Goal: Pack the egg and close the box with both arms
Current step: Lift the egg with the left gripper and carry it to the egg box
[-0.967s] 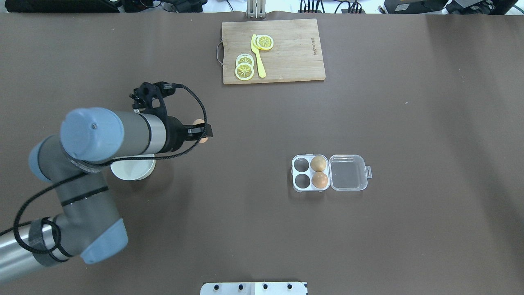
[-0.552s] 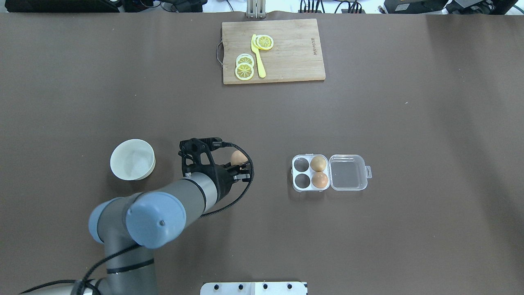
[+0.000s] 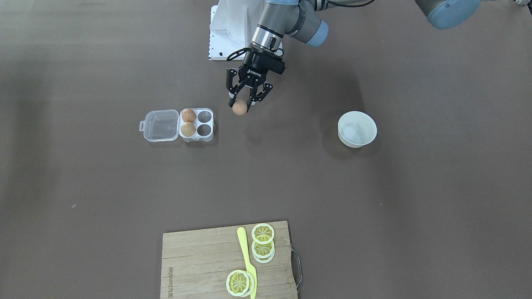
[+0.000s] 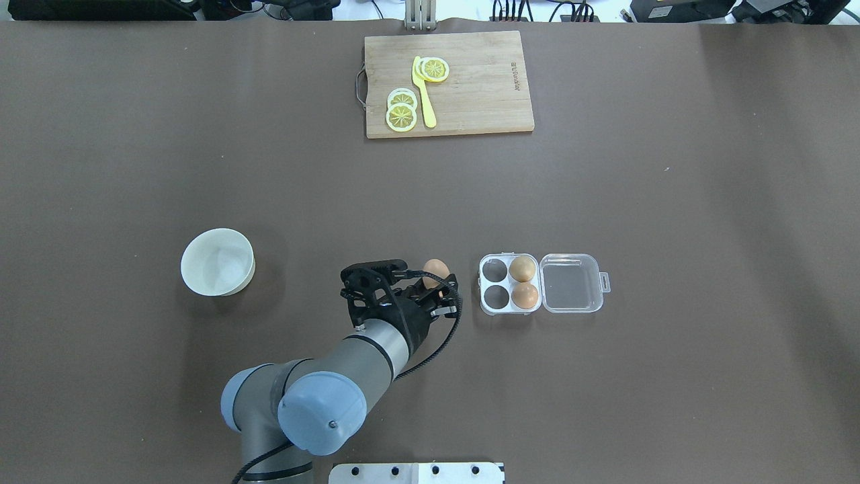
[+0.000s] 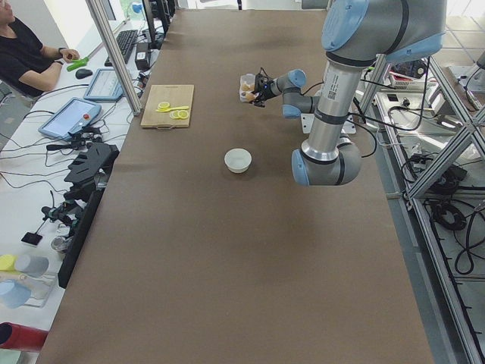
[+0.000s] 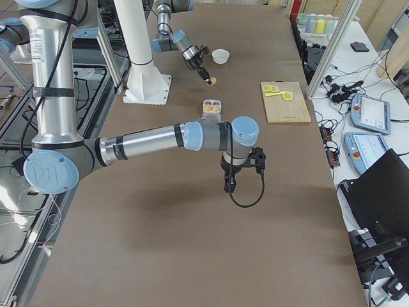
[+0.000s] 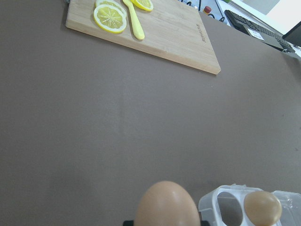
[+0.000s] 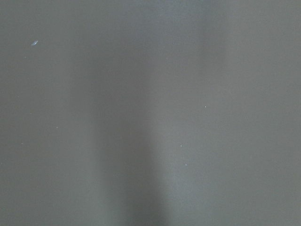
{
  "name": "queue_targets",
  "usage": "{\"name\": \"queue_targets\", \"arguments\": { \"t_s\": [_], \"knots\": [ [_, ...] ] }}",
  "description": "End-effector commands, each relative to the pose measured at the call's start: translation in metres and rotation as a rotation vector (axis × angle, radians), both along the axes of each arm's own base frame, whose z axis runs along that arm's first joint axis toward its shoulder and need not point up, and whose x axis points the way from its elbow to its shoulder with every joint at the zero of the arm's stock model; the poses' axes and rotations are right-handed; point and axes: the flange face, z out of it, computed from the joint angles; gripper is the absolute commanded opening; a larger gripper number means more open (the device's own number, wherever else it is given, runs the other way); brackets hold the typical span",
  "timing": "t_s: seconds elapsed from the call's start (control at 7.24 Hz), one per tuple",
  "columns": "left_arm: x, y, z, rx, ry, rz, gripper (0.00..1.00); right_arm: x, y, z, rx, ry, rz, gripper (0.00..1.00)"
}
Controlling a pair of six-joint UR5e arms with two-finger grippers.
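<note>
Brown table [image 4: 672, 370], views taken from behind the robot unless noted.

Left gripper [image 3: 241, 102]: slants forward and down and pinches the egg [image 3: 239, 108] between its fingertips. The egg's lower half hangs below the fingers. Its shadow falls apart from it on the table, so it is clear of the surface. In the left wrist view it fills the bottom edge, with the box just to its right.

Box [image 4: 483, 282]: right of centre, near side of the table, open. The lid [image 4: 571, 286] lies flat to the right of the cups, latch tab on its far right edge. Packed eggs [image 4: 522, 268] sit in the two right cups, next to the hinge. The two left cups [image 4: 495, 270] are empty and face the gripper. The held egg is just left of the box and not over any cup.

Bowl [image 4: 185, 269]: white, left of the gripper, well apart from the box.

Board [image 4: 484, 101]: wood, far edge of the table, carrying lemon slices [image 4: 401, 115] and a yellow knife [image 4: 424, 107].

Right gripper [image 6: 229, 187]: seen only from the side, pointing down over bare table, well apart from the box. Cannot tell how its jaws stand. Its wrist camera shows plain table only.
</note>
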Motion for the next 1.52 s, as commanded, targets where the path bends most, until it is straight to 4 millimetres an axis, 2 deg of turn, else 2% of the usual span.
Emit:
{"name": "queue_targets", "arguments": {
  "t_s": [0.0, 0.41, 0.55, 0.69, 0.83, 1.1, 1.38],
  "knots": [
    [0.008, -0.004, -0.033, 0.021, 0.035, 0.005, 0.00, 0.000, 0.000, 0.001, -0.002, -0.001, 0.000, 1.00],
    [0.000, -0.028, -0.042, 0.057, 0.012, -0.026, 0.00, 0.000, 0.000, 0.001, -0.006, -0.007, 0.001, 1.00],
    [0.005, -0.038, -0.043, 0.056, -0.002, -0.029, 0.00, -0.001, 0.000, 0.000, -0.007, -0.010, 0.000, 1.00],
    [0.028, -0.059, -0.057, 0.050, -0.023, -0.040, 0.00, -0.001, 0.000, 0.000, -0.008, -0.011, 0.001, 1.00],
    [0.042, -0.062, -0.062, 0.047, -0.035, -0.040, 0.00, -0.001, 0.000, 0.001, -0.010, -0.011, 0.001, 1.00],
    [0.054, -0.065, -0.056, 0.041, -0.058, -0.043, 0.00, -0.001, 0.000, 0.002, -0.013, -0.011, 0.001, 1.00],
    [0.064, -0.067, -0.060, 0.037, -0.067, -0.041, 0.00, -0.002, 0.000, 0.001, -0.014, -0.024, 0.001, 1.00]
  ]
}}
